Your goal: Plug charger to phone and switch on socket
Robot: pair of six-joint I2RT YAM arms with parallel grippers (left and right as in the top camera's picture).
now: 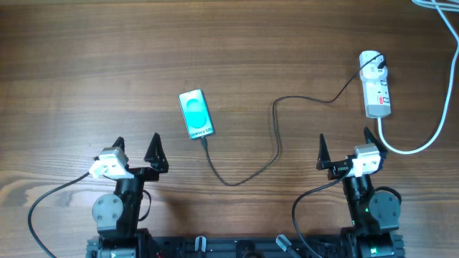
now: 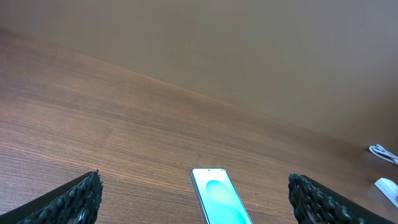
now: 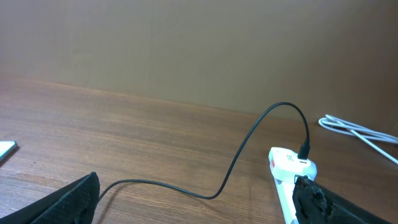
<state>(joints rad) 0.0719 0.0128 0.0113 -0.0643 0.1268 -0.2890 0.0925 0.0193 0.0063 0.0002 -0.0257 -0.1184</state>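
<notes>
The phone [image 1: 196,114] lies on the table with its teal screen up, and also shows in the left wrist view [image 2: 219,200]. The black charger cable [image 1: 276,136] runs from the phone's near end in a loop to the white socket [image 1: 375,84] at the right, where its black plug sits in the far end [image 3: 303,151]. My left gripper [image 1: 136,149] is open and empty, near the front edge, below and left of the phone. My right gripper [image 1: 346,145] is open and empty, just below the socket [image 3: 287,168].
A thick white cord [image 1: 423,140] loops from the socket's near end up along the right table edge; it also shows in the right wrist view [image 3: 360,132]. The wooden table [image 1: 86,64] fills the view.
</notes>
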